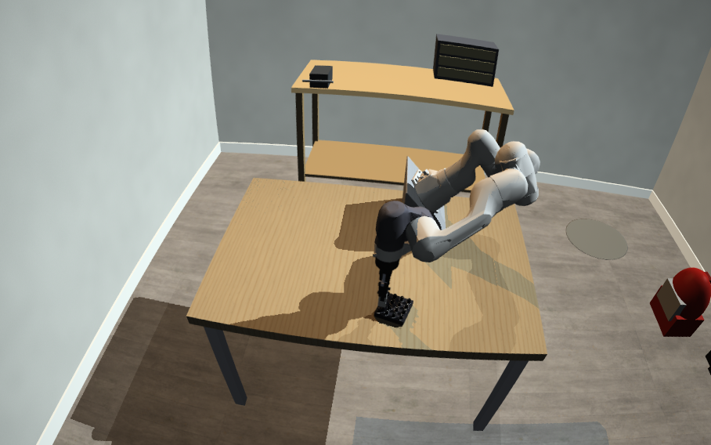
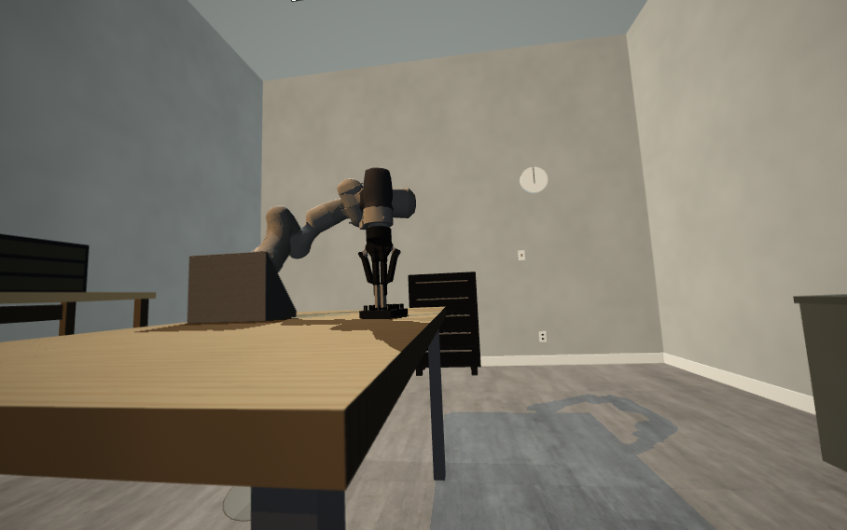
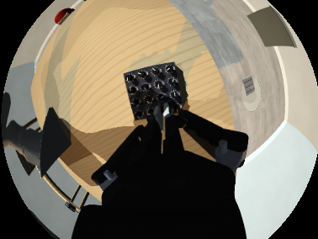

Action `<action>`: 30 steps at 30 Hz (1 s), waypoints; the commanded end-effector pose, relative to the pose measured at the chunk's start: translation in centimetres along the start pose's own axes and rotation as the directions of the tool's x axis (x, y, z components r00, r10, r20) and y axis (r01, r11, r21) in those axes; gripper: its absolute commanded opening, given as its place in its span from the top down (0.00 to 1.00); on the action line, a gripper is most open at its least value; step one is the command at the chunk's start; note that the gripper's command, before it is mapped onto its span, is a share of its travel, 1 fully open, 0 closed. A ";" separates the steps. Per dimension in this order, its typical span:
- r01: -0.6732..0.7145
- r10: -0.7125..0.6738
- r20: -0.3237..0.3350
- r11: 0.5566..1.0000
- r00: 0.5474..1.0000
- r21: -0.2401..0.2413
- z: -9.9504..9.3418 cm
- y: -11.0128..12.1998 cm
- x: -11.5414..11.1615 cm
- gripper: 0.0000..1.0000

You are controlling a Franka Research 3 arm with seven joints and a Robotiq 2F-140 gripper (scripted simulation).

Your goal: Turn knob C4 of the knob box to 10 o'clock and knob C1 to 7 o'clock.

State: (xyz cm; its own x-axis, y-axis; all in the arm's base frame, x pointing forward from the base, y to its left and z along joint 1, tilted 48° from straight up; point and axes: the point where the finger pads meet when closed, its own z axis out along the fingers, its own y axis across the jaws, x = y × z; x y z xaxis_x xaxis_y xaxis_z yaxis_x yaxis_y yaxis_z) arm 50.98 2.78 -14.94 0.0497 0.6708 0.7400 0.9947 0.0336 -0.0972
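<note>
The knob box (image 1: 398, 312) (image 2: 385, 312) (image 3: 154, 85) is a small black box that stands on the wooden table (image 1: 283, 246) (image 2: 187, 369) near its front edge. My gripper (image 1: 384, 304) (image 2: 380, 304) (image 3: 163, 110) points straight down onto the box's left side as the top camera sees it. Its fingers are closed narrowly around one knob at the edge of the box nearest the wrist camera. The fingers hide that knob and its white line. I cannot read the knob names or marks in any view.
The arm's base block (image 1: 413, 183) (image 2: 230, 287) stands at the table's far side. A shelf table (image 1: 398, 86) behind holds a black drawer unit (image 1: 465, 59) and a small black box (image 1: 320, 74). A red object (image 1: 683, 302) sits on the floor. A dark cabinet (image 2: 444, 318) stands by the wall.
</note>
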 end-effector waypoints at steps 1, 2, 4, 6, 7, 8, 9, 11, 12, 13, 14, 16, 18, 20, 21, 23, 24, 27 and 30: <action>0.032 -0.032 0.002 1.000 1.000 0.001 0.2 -0.1 0.0 0.95; 0.032 -0.032 0.002 1.000 1.000 0.001 0.2 -0.1 0.0 0.95; 0.032 -0.032 0.002 1.000 1.000 0.001 0.2 -0.1 0.0 0.88; 0.032 -0.032 0.002 1.000 1.000 0.001 0.2 -0.1 0.0 0.88; 0.032 -0.032 0.002 1.000 1.000 0.001 0.2 -0.1 0.0 0.88; 0.032 -0.032 0.002 1.000 1.000 0.001 0.2 -0.1 0.0 0.88; 0.032 -0.032 0.002 1.000 1.000 0.001 0.2 -0.1 0.0 0.88; 0.032 -0.032 0.002 1.000 1.000 0.001 0.2 -0.1 0.0 0.88; 0.032 -0.032 0.002 1.000 1.000 0.001 0.2 -0.1 0.0 0.88; 0.032 -0.032 0.002 1.000 1.000 0.001 0.2 -0.1 0.0 0.88; 0.032 -0.032 0.002 1.000 1.000 0.001 0.2 -0.1 0.0 0.88; 0.032 -0.032 0.002 1.000 1.000 0.001 0.2 -0.1 0.0 0.88; 0.032 -0.032 0.002 1.000 1.000 0.001 0.2 -0.1 0.0 0.88; 0.032 -0.032 0.002 1.000 1.000 0.001 0.2 -0.1 0.0 0.88; 0.032 -0.032 0.002 1.000 1.000 0.001 0.2 -0.1 0.0 0.88; 0.032 -0.032 0.002 1.000 1.000 0.001 0.2 -0.1 0.0 0.88; 0.032 -0.032 0.002 1.000 0.999 0.001 0.2 -0.1 0.0 0.88; 0.032 -0.032 0.002 1.000 1.000 0.001 -0.1 -0.1 0.0 0.88; 0.032 -0.032 0.002 1.000 1.000 0.001 -0.6 -0.1 0.0 0.88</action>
State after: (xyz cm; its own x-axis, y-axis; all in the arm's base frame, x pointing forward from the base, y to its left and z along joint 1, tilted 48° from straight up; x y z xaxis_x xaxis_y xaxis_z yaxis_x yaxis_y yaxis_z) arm 50.94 2.75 -14.93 0.0220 0.6709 0.7412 0.9956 0.0526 -0.0772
